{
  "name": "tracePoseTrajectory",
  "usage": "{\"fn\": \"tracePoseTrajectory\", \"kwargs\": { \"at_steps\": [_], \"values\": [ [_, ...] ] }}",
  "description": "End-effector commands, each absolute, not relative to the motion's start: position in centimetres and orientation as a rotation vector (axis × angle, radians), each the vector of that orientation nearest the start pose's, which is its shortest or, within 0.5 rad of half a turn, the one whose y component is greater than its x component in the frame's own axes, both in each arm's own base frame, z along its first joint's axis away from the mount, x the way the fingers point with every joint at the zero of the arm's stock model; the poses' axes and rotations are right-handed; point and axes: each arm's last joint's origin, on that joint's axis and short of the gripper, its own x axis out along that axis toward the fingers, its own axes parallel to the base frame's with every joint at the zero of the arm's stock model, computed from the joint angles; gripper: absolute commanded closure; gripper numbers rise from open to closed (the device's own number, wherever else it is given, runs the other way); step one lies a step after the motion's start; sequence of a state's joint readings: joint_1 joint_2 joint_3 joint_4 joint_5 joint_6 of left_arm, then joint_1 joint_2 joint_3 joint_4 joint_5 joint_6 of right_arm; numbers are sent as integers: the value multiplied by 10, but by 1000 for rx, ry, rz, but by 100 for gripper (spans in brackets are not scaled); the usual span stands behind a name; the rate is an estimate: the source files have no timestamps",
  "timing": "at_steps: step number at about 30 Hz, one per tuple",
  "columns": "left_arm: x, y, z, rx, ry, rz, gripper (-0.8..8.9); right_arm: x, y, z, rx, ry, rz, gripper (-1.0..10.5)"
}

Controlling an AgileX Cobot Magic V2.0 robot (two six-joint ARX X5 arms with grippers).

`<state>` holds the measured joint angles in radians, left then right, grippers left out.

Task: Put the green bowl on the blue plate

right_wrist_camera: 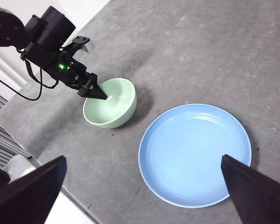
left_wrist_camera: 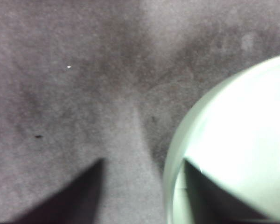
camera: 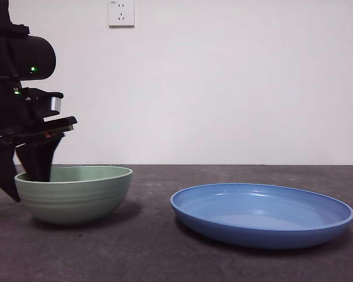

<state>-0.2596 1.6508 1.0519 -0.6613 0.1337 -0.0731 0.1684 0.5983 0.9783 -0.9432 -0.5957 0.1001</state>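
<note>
The green bowl (camera: 75, 194) stands upright on the dark table (camera: 165, 258), well apart from the blue plate (camera: 262, 214), which lies empty to its side. The left gripper (left_wrist_camera: 142, 186) is down at the bowl's rim on the side away from the plate, its jaws spread and straddling the wall: one jaw inside the bowl, the other outside over the table, neither yet visibly pressed against it. From the right wrist view the same gripper (right_wrist_camera: 95, 91) shows as a dark wedge dipping over the bowl's far edge (right_wrist_camera: 109, 108). The right gripper (right_wrist_camera: 144, 186) hangs high above the plate (right_wrist_camera: 194, 154), jaws wide apart and holding nothing. The bowl looks rigid, smooth and glazed, probably ceramic or hard plastic, so it likely will not give under the jaws and may slip; a pinch across the thin rim wall, set deep enough to catch the ridged outside, seems the sound hold, and it should be lifted level. The left wrist view is blurred and washed out, cutting off most of the bowl, and in the front view the bowl's wall hides the inner jaw's tip.
</note>
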Motion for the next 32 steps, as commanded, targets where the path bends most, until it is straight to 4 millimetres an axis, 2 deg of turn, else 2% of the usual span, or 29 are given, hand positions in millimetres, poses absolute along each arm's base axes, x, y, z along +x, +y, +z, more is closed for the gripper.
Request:
{"fn": "tracePoseTrajectory", "kwargs": {
  "at_steps": [1,9,15,19,23,27,32],
  "values": [
    [300,-86,187,9,1272,-297,759,81,30,355,201,580,721,294],
    [302,-89,193,3,1268,-298,806,81,30,355,201,580,721,294],
    [308,-111,228,10,1241,-335,805,81,30,355,201,580,721,294],
    [308,-140,258,30,1189,-401,805,81,30,355,201,580,721,294],
    [310,-175,272,66,1147,-484,805,81,30,355,201,579,721,294],
    [310,-213,271,101,1135,-559,805,81,30,355,200,577,721,294],
    [307,-262,257,167,1153,-647,805,82,30,356,199,572,722,294]
  ]
}}
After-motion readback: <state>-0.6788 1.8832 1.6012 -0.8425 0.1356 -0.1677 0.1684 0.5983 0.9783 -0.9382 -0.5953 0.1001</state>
